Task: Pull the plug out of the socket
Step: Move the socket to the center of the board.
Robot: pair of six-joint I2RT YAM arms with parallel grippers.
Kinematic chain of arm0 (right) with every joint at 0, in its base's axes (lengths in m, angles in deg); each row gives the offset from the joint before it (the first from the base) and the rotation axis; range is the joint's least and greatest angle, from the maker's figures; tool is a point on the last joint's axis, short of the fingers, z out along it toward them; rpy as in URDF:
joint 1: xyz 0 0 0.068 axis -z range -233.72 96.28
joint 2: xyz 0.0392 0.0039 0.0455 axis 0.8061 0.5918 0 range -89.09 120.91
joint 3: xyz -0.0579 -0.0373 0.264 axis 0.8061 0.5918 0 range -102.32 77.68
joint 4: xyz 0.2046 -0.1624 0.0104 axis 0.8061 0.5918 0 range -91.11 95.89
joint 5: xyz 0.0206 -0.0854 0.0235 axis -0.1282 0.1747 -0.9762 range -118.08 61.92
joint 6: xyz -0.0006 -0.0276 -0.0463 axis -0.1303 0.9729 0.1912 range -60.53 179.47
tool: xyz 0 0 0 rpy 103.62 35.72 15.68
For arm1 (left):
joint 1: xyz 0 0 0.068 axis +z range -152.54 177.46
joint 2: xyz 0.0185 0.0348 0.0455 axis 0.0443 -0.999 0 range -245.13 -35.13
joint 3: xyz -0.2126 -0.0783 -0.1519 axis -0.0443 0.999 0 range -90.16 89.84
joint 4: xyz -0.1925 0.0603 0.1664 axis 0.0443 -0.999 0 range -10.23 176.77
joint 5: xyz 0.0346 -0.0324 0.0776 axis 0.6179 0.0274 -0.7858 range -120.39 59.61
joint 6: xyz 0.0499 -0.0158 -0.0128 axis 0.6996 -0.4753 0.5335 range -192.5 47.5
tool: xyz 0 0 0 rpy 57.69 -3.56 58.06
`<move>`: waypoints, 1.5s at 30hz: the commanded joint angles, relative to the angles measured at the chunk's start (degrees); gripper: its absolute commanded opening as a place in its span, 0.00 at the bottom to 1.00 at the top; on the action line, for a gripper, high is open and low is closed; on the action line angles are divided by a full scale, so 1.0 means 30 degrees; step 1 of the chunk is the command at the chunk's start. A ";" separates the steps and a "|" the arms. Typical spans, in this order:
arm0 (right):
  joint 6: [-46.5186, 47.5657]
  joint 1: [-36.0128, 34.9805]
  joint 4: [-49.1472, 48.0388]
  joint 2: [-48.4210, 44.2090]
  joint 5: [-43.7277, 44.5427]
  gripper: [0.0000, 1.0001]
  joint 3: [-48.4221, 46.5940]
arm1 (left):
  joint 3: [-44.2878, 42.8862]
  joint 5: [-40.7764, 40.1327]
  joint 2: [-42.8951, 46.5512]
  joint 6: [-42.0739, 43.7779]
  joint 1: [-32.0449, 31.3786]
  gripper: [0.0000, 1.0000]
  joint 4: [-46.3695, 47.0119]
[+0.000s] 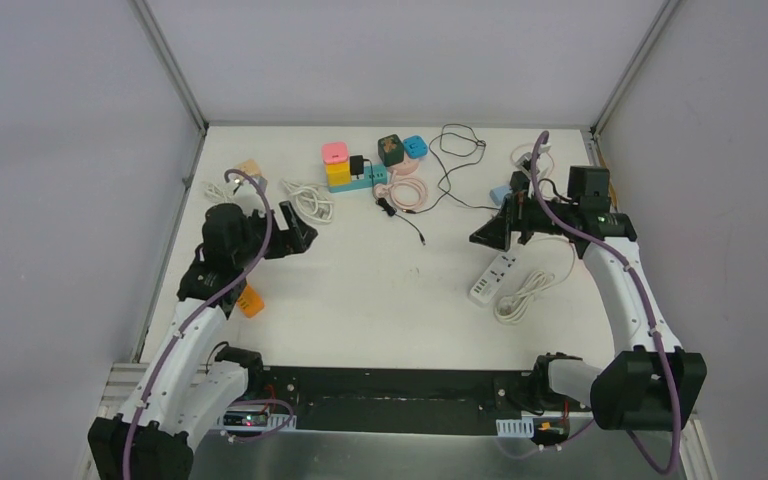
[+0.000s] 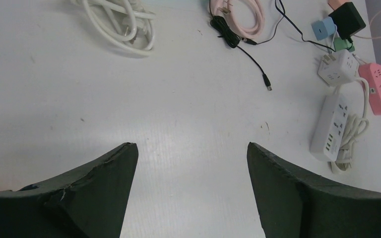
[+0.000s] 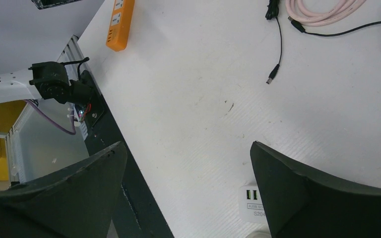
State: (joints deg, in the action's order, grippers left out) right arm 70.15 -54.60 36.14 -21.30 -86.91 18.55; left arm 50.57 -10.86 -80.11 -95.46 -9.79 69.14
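Presently, item by item.

- Left gripper (image 2: 192, 148): fingers apart, nothing between them, bare table (image 2: 129, 99) beneath.
- Right gripper (image 3: 188, 146): fingers wide apart, likewise empty. It hovers by the far end of the white power strip (image 1: 492, 277), which carries no plug.
- Black plug (image 1: 358, 165): at the far side of the table, apparently seated in the teal socket strip (image 1: 368, 183). It sits beside the yellow cube (image 1: 338, 174) and pink cube (image 1: 335, 153), well apart from both grippers.
- Step in hand: approach, with nothing gripped yet.
- Next move, as judged: one gripper reaches the plug and closes across its body. The other pins the teal strip, which looks light enough to lift along. Then a straight pull away from the socket face.
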 commanded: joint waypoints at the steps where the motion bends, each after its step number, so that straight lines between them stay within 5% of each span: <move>1: 0.1017 0.0258 -0.0025 -0.0237 -0.0216 1.00 -0.0355 | 0.0530 -0.2547 -0.0501 -0.0060 -0.2019 0.82 0.2747; 12: 0.4940 0.1101 0.2341 0.1524 -0.0938 1.00 -0.0604 | 0.1651 -0.3851 -0.4326 0.1328 -0.3308 0.83 0.8013; 28: 0.5699 0.2375 0.2836 0.2193 -0.0860 1.00 -0.0669 | 0.0897 -0.2898 -0.8359 0.2771 -0.3533 0.92 1.3115; 36: 0.5671 0.2404 0.2926 0.1818 -0.0385 1.00 -0.0824 | -0.4386 -0.2115 -1.3167 0.3607 -0.3532 0.93 1.1714; 45: 0.5530 0.2609 0.2934 0.2080 -0.0506 1.00 -0.0884 | -0.9105 0.1759 -1.6364 0.9532 -0.2469 0.92 1.0522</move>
State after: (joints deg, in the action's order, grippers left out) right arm 85.51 -47.37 45.19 -14.65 -87.34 18.44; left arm 27.79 -12.61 -128.72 -75.14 -19.66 101.05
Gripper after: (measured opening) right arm 0.996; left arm 0.918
